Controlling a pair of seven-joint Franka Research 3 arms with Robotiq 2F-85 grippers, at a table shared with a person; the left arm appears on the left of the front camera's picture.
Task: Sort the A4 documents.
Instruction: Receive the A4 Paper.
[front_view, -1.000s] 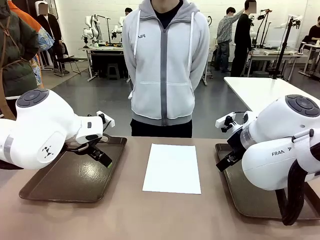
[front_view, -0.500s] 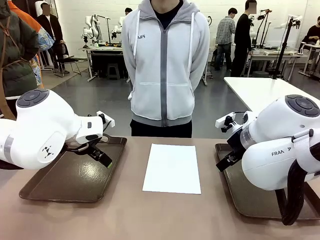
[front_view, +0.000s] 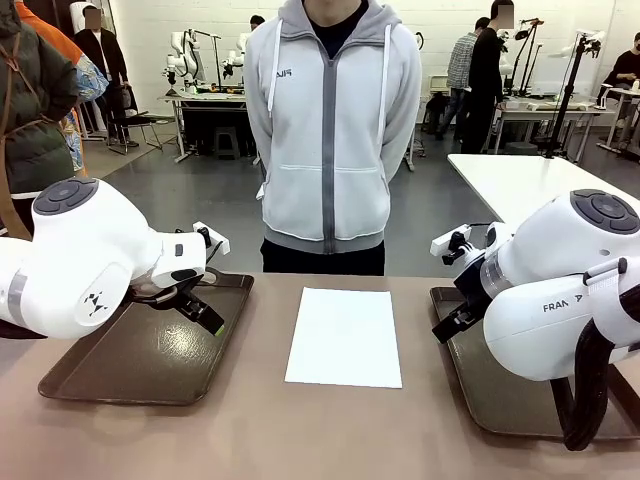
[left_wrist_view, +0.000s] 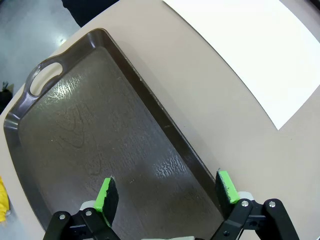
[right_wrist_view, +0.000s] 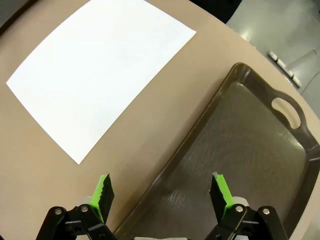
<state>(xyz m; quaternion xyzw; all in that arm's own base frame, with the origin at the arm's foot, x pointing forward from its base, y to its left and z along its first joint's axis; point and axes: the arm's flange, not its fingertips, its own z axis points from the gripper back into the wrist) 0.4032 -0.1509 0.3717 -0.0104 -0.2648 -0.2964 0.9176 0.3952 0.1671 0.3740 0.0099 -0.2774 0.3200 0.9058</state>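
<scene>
The A4 documents (front_view: 344, 337) lie flat in the middle of the surface (front_view: 300, 430) as a white rectangle, with the short edges toward the robot and toward the person. From these views it is hard to say whether this is one sheet or several stacked exactly. Everything else is placed around this paper.

To the robot's left of the paper is a dark brown tray (front_view: 130, 360), with a strip of bare surface between the two. To the right of the paper is a second brown tray (front_view: 485, 395), also kept apart from the paper by bare surface.

The left gripper (left_wrist_view: 166, 189) hangs over the left tray on the side nearer the paper. Its jaws are spread wide and hold nothing. One green pad is above the tray floor and the other is above the rim that faces the paper.

The right gripper (right_wrist_view: 161, 191) hangs over the paper-side rim of the right tray. It is also spread wide and empty, with one pad over the bare strip beside the paper and the other over the tray floor.

Beyond the paper's far edge a person (front_view: 330, 130) in a light grey zip hoodie stands facing it.
</scene>
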